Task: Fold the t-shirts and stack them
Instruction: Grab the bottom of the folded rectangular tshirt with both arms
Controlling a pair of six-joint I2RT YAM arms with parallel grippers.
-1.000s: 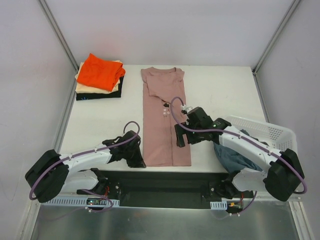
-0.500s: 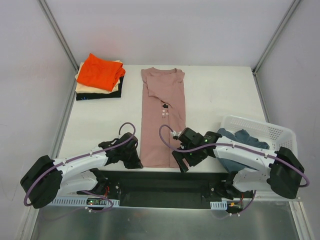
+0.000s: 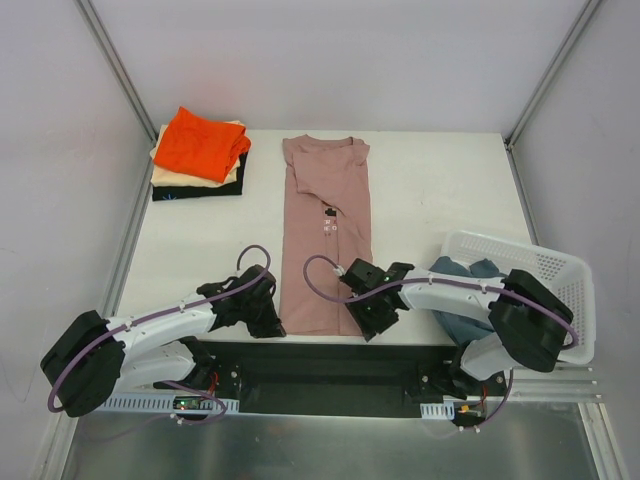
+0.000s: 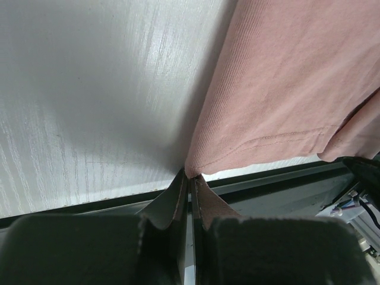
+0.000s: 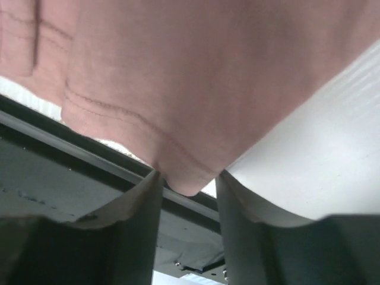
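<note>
A dusty pink t-shirt (image 3: pixel 325 240) lies folded into a long strip down the middle of the table. My left gripper (image 3: pixel 272 325) is at its near left corner. In the left wrist view this gripper (image 4: pixel 191 178) is shut on the hem corner of the pink cloth (image 4: pixel 285 89). My right gripper (image 3: pixel 372 322) is at the near right corner. In the right wrist view its jaws (image 5: pixel 189 178) stand apart, open, with the rounded hem corner of the shirt (image 5: pixel 178 71) hanging between them. A stack of folded t-shirts (image 3: pixel 200 155), orange on cream on black, sits at the back left.
A white mesh basket (image 3: pixel 530 265) stands at the right near edge, with slate blue cloth (image 3: pixel 465 300) in it beside the right arm. The table's near edge and a dark rail (image 4: pixel 279 178) run just below both grippers.
My right gripper has moved from beside the shirt's middle down to its near right corner, and its jaws have narrowed around the hem. The left gripper shifted slightly and stays shut.
</note>
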